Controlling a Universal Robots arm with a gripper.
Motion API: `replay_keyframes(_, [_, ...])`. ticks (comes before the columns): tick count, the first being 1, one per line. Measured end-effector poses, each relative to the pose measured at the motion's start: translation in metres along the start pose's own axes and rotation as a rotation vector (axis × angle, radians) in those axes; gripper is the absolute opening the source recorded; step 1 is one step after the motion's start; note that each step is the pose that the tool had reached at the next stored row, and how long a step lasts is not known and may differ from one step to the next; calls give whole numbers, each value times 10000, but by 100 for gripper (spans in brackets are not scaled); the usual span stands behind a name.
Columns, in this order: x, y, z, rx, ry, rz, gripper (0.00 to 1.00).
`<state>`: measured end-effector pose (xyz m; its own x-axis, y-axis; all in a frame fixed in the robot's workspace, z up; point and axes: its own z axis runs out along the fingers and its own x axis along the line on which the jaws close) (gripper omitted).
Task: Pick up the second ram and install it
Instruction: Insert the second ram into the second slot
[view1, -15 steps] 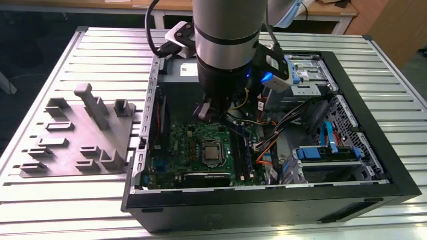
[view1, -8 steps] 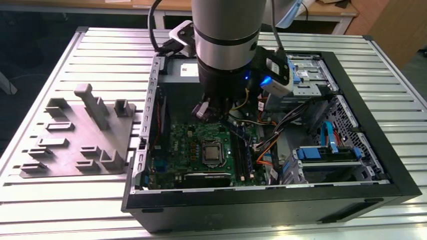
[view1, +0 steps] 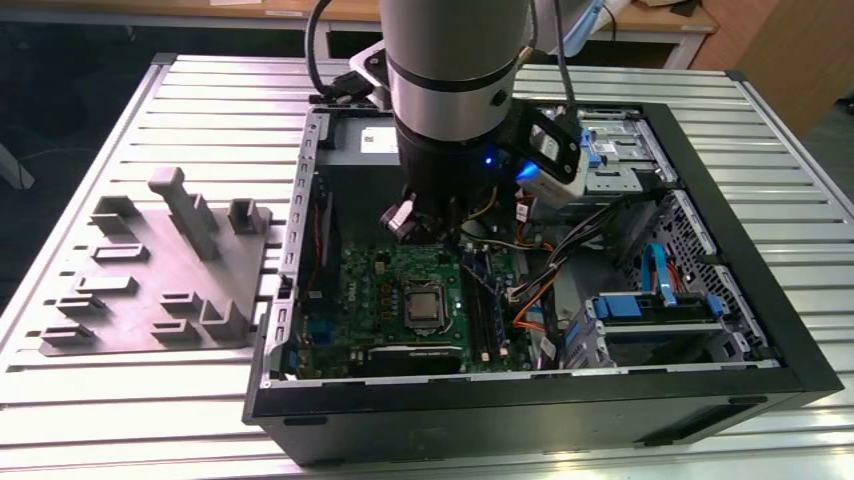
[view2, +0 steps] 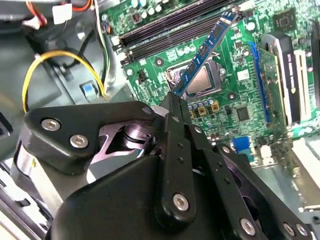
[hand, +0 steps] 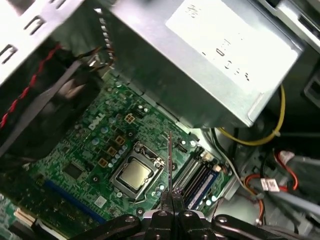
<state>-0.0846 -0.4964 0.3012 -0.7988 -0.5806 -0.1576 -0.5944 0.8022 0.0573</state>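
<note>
In the exterior view the gripper (view1: 416, 222) hangs inside the open case (view1: 534, 420), above the board (view1: 374, 290). In the second wrist view the jaws pinch one end of the ram (view2: 204, 52), which juts out over the CPU (view2: 206, 84). In the first wrist view the ram (hand: 170, 155) stands edge-on from the closed jaws, near the slots (hand: 199, 179).

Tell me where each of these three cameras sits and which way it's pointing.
Exterior view: off the arm, raised beside the table, looking down into the open computer case; the arm reaches into it.
First wrist view: on the wrist, facing the motherboard; the gripper shows in front, memory stick edge-on.
Second wrist view: on the wrist behind the gripper, facing the motherboard; its black links show.
Shared: both wrist views show the gripper shut on the memory stick, processor socket beyond.
</note>
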Motion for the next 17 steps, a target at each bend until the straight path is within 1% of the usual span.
replay_keyframes(17, [3,-1,19,477,-173,2983,11])
